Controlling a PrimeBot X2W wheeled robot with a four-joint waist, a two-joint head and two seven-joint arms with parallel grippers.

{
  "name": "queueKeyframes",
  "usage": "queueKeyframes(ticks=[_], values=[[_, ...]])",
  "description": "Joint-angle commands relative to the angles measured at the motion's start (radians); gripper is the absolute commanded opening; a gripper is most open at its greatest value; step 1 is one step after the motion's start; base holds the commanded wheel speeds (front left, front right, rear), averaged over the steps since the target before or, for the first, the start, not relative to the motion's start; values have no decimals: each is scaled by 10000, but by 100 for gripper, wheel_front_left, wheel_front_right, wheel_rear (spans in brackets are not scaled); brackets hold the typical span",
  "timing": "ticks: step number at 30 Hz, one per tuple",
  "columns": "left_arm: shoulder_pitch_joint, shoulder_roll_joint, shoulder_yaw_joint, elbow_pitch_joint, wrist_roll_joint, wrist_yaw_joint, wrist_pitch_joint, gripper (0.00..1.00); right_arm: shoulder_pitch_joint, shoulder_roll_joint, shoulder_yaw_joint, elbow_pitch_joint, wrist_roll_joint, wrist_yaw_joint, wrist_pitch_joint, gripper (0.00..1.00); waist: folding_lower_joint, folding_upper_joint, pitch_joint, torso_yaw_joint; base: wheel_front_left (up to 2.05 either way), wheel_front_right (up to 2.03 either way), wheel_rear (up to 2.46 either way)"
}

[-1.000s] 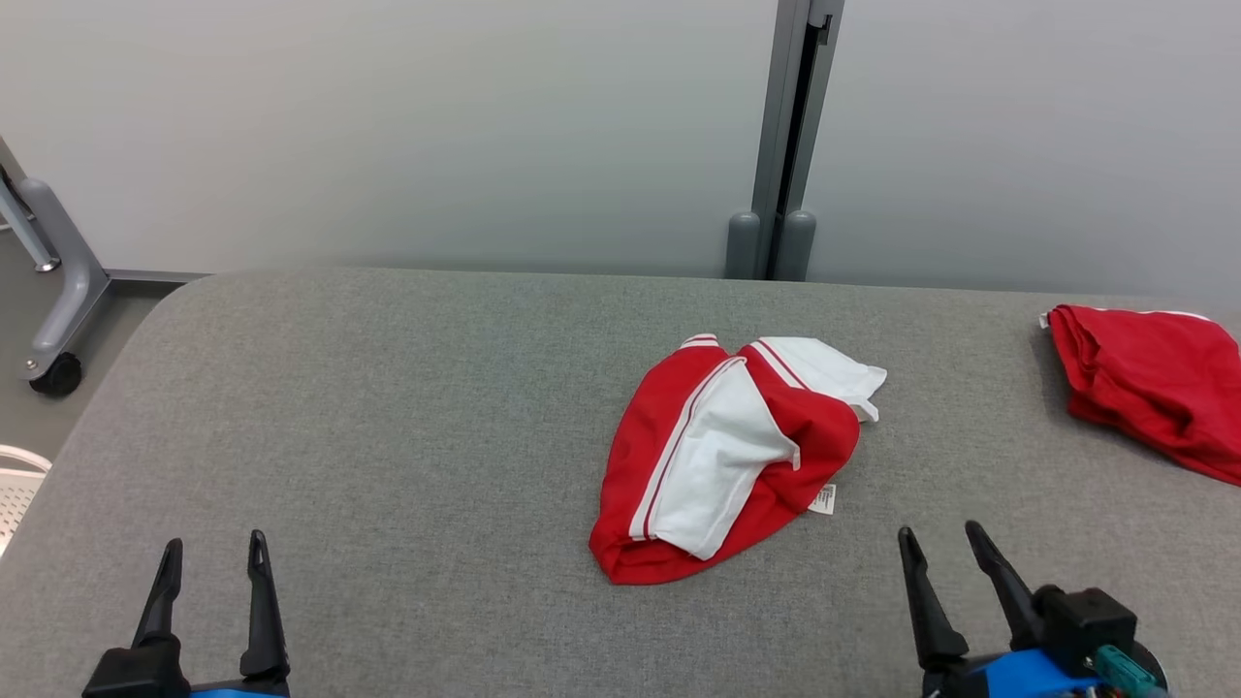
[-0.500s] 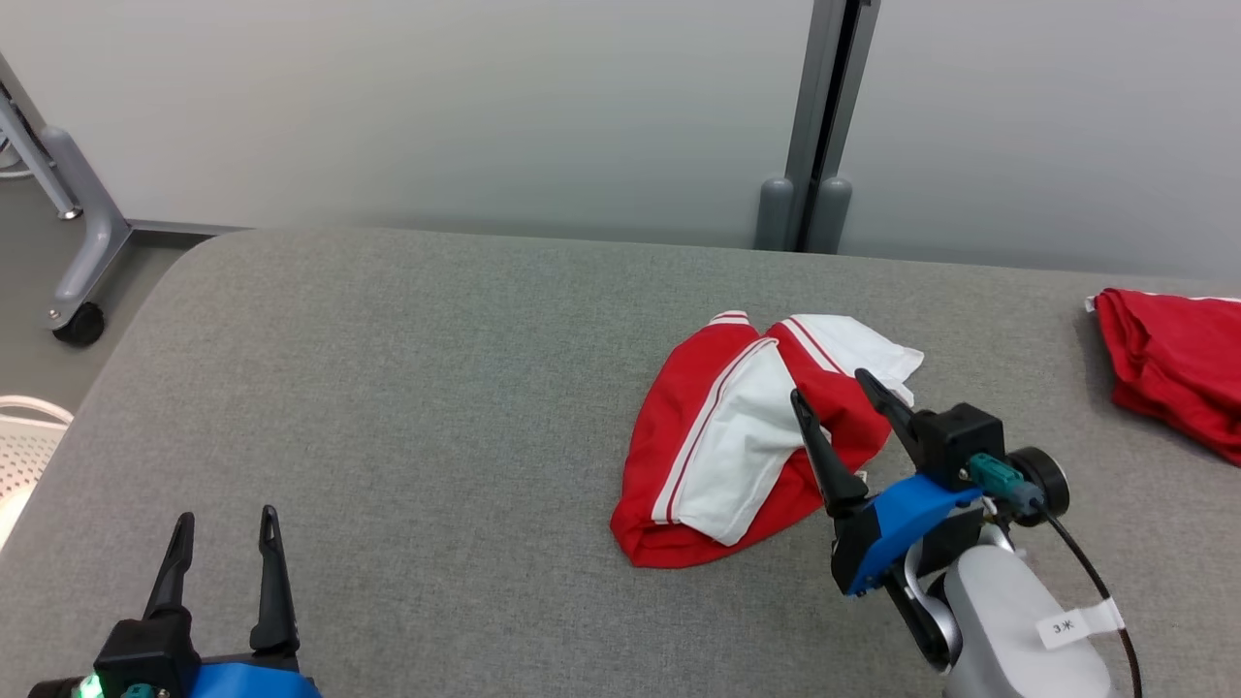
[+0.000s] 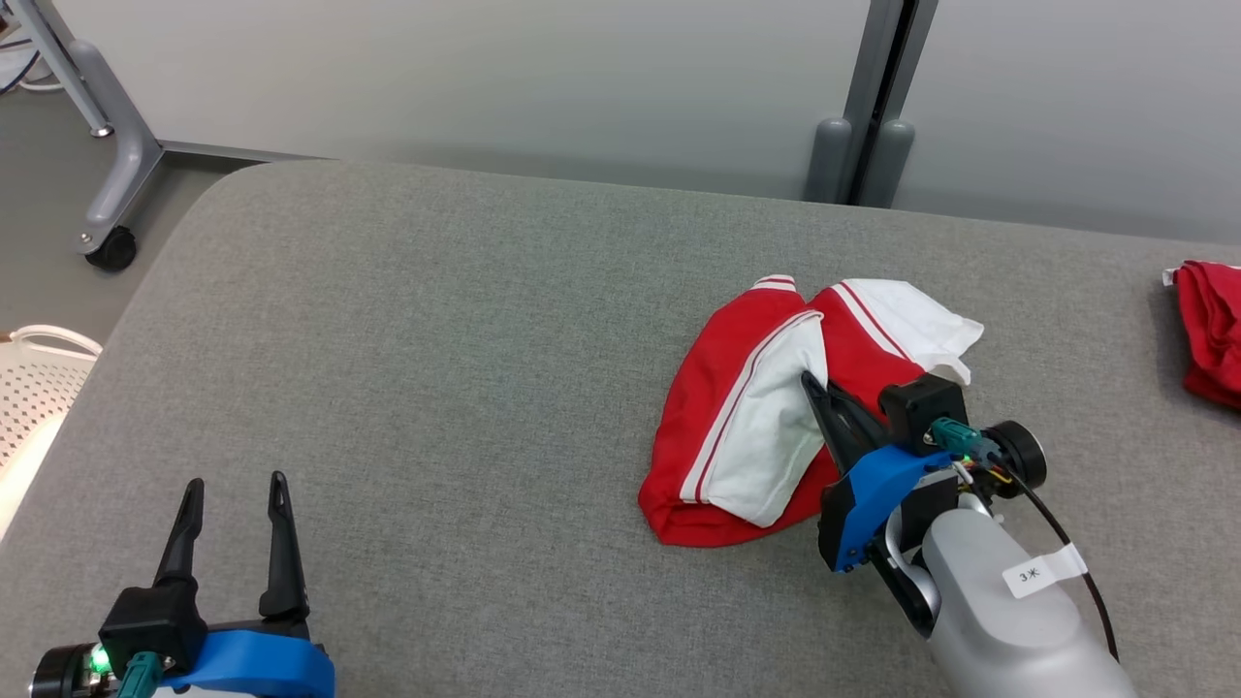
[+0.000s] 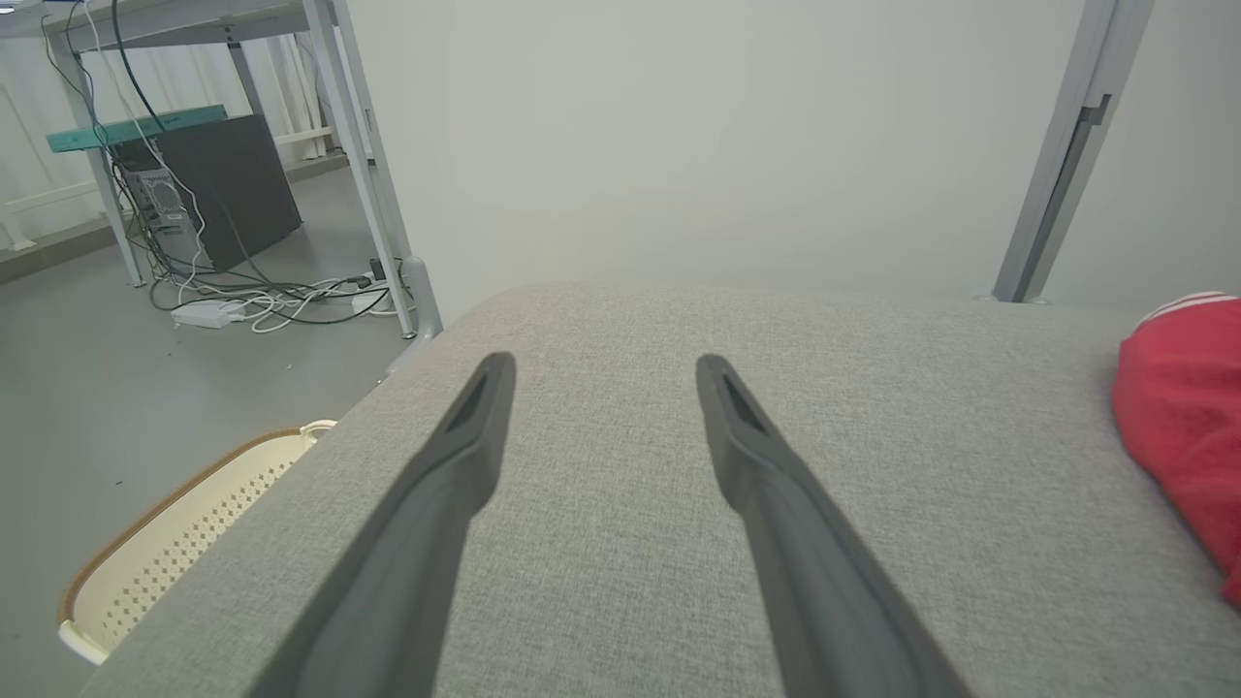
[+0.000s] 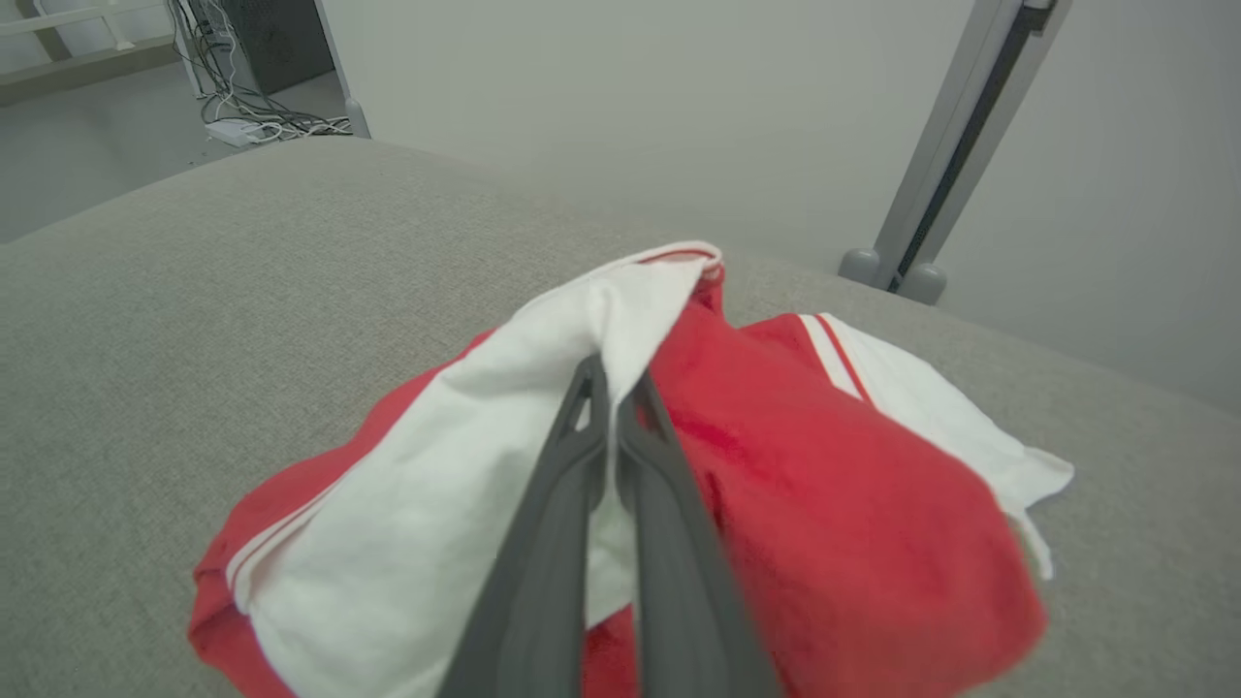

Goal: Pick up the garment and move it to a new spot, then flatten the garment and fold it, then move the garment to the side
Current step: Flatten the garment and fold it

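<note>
Off the counter's left edge, low on the floor, I see a cream perforated basket (image 3: 29,388), and further back a grey wheeled frame (image 3: 121,184) stands against the pale wall. Moving right, my left tool (image 3: 237,482) sits over the near left part of the grey fabric counter (image 3: 465,320). Its two dark fingers are spread wide apart and point away from me, well apart from the cloth. Right of centre lies the garment (image 3: 708,407), a crumpled red and white piece with thin stripes along its seams. It rests on the counter with a white panel folded across the red. My right tool (image 3: 812,386) reaches into it from the near right on its pale forearm. The fingers are pressed almost together, and their tips are sunk in the white panel where it meets the red. From the right wrist view I can see a ridge of white fabric pinched between the tips, so I read this tool as gripping the garment. Behind it, a grey post (image 3: 877,97) rises at the counter's far edge. At the far right edge lies a second red cloth (image 3: 1207,339), well apart from the garment.
</note>
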Motion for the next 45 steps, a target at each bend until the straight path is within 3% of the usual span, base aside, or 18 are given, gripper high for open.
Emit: queueKeyframes(ticks=[1,8,10,12,13,17,18,19,21,22,23,26,31,40,45], values=[[-161,13,60,45,-61,-28,-27,100,-272,-5,186,-65,128,5,-160,0,-2,-3,-38,-42,0,0,0],[-221,-81,-5,125,-53,-61,-27,100,-534,39,1396,-896,662,5,-263,0,-2,-3,-210,16,0,0,0],[-215,-117,-29,134,-69,-86,-27,100,-509,37,2205,-1382,1169,5,-260,0,-2,-3,-258,93,0,0,0],[-140,-175,-42,151,-85,-105,-27,100,-436,21,3680,-1967,2021,5,-260,0,-2,-3,-285,233,0,0,0],[-140,-175,-42,151,-85,-105,-27,100,-436,21,3680,-1967,2021,5,-260,0,-2,-3,-285,233,0,0,0],[-167,-231,-145,199,-136,-145,-27,100,-242,20,5682,-2387,2912,5,-150,0,-2,-3,-232,491,0,0,0],[-244,-249,-158,254,-176,-166,-27,100,-67,21,6701,-2523,3233,5,-12,0,-2,-3,-185,592,0,0,0],[-244,-249,-158,254,-176,-166,-27,100,-67,21,6701,-2523,3233,5,-12,0,-2,-3,-185,592,0,0,0],[-316,-276,-137,309,-204,-178,-27,100,153,10,7917,-2661,3668,4,128,1,-2,-3,-135,668,0,0,0],[-316,-288,-122,324,-212,-175,-27,100,175,12,8179,-2678,3801,4,124,43,-2,-3,-126,670,0,0,0],[-313,-295,-95,323,-218,-174,-27,100,204,12,8274,-2669,3960,4,85,100,-2,-3,-121,661,0,0,0],[-248,-302,-7,288,-222,-161,-27,100,249,12,8305,-2559,4087,4,6,100,-2,-3,-126,576,0,0,0],[-81,-325,108,310,-175,-144,-27,100,297,14,7473,-2134,3819,4,-199,100,-2,-3,-234,249,0,0,0],[2,-360,322,74,-107,-124,-27,100,117,-467,3893,-1835,2000,5,-259,100,-2,-3,-193,-145,0,0,0],[-273,-386,198,43,-92,-172,-27,100,-395,-596,2585,-1292,1171,5,-260,100,-2,-3,64,19,0,0,0]])
